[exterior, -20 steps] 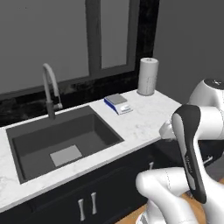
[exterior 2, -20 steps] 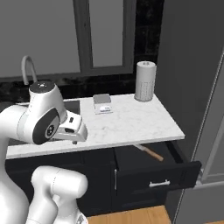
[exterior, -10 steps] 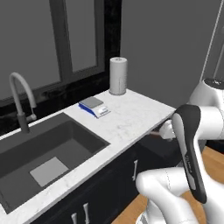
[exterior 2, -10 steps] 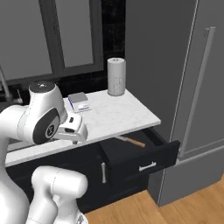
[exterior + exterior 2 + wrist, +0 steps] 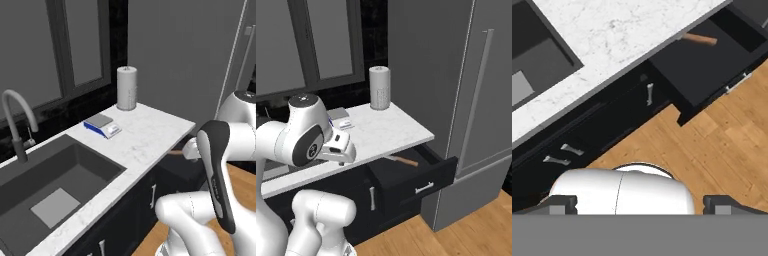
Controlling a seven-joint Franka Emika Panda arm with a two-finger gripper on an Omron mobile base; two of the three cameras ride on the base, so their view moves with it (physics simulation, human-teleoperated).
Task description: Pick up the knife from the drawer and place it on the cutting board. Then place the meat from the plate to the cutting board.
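Approaching the first step, the gripper [image 5: 639, 202] hangs with jaws wide and empty, the knife [image 5: 401, 160] lying well ahead of them in the open drawer [image 5: 418, 181], so reaching down comes next.

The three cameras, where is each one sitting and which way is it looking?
Left base view: behind the arm on its left, facing the sink, scale and paper towel roll; white arm at lower right.
Right base view: behind on the right, facing the open drawer and knife; arm at lower left.
Hand view: on the hand, looking down at floor and drawer.
All three share the counter.
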